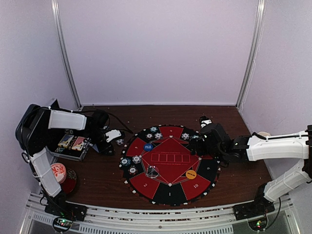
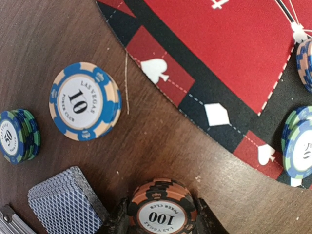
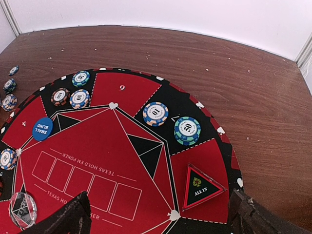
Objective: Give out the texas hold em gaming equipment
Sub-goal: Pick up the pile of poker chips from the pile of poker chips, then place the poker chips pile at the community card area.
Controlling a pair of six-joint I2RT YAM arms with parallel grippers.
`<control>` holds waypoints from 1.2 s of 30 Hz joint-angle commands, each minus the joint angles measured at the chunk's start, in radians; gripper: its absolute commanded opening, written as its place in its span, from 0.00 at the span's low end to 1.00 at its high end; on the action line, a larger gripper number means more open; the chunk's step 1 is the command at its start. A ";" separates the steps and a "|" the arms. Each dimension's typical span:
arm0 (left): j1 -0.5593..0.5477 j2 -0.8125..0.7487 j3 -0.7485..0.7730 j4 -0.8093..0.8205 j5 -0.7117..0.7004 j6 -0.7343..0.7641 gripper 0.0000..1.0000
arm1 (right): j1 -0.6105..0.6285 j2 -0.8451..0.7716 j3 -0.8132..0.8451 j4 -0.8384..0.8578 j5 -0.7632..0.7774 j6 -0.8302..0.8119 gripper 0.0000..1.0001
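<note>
left hand [image 2: 163, 222] — low, pinched on orange chip [image 2: 162, 207] | right hand [image 3: 161, 219] — fingers wide apart, arm outstretched

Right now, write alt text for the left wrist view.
The left gripper is shut on an orange 100 chip stack at the bottom. Beyond on the table: a card deck, a 10 chip stack, a 50 chip stack, the red mat upper right.

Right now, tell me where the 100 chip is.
The 100 chip sits bottom centre of the left wrist view, held in the left gripper, just right of the card deck.
</note>
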 commanded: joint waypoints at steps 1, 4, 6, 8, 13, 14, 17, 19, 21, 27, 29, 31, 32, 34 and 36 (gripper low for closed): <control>0.007 -0.063 0.042 -0.036 0.003 -0.001 0.07 | 0.007 0.007 0.015 0.000 0.006 -0.010 1.00; 0.005 -0.081 0.072 -0.065 0.014 -0.002 0.06 | 0.006 0.006 0.016 -0.001 0.008 -0.009 1.00; 0.001 -0.087 0.095 -0.082 0.017 -0.003 0.05 | 0.007 0.004 0.015 -0.001 0.008 -0.006 1.00; -0.010 -0.091 0.119 -0.097 0.017 -0.005 0.05 | 0.006 0.002 0.013 0.001 0.009 -0.006 1.00; -0.066 -0.079 0.185 -0.121 0.017 -0.020 0.04 | 0.006 -0.010 0.009 0.002 0.020 0.002 1.00; -0.086 -0.070 0.202 -0.127 0.014 -0.024 0.04 | 0.007 -0.016 0.006 0.004 0.025 0.002 1.00; -0.155 -0.032 0.261 -0.139 -0.006 -0.043 0.04 | 0.005 -0.038 -0.005 0.009 0.043 0.008 1.00; -0.208 0.009 0.307 -0.146 -0.029 -0.056 0.04 | 0.005 -0.055 -0.013 0.012 0.061 0.013 1.00; -0.259 0.055 0.360 -0.155 -0.047 -0.067 0.04 | 0.005 -0.074 -0.021 0.015 0.079 0.020 1.00; -0.338 0.181 0.564 -0.219 -0.014 -0.083 0.00 | 0.004 -0.105 -0.034 0.026 0.084 0.016 1.00; -0.348 0.197 0.608 -0.224 -0.003 -0.081 0.00 | 0.004 -0.098 -0.033 0.026 0.079 0.015 1.00; -0.353 0.213 0.647 -0.240 -0.001 -0.080 0.00 | 0.004 -0.087 -0.026 0.022 0.076 0.016 1.00; -0.357 0.222 0.668 -0.251 0.006 -0.074 0.00 | 0.004 -0.083 -0.025 0.021 0.076 0.016 1.00; -0.366 0.237 0.698 -0.259 0.013 -0.072 0.01 | 0.004 -0.080 -0.023 0.021 0.074 0.016 1.00; -0.381 0.253 0.718 -0.259 0.019 -0.067 0.01 | 0.004 -0.082 -0.025 0.021 0.077 0.017 1.00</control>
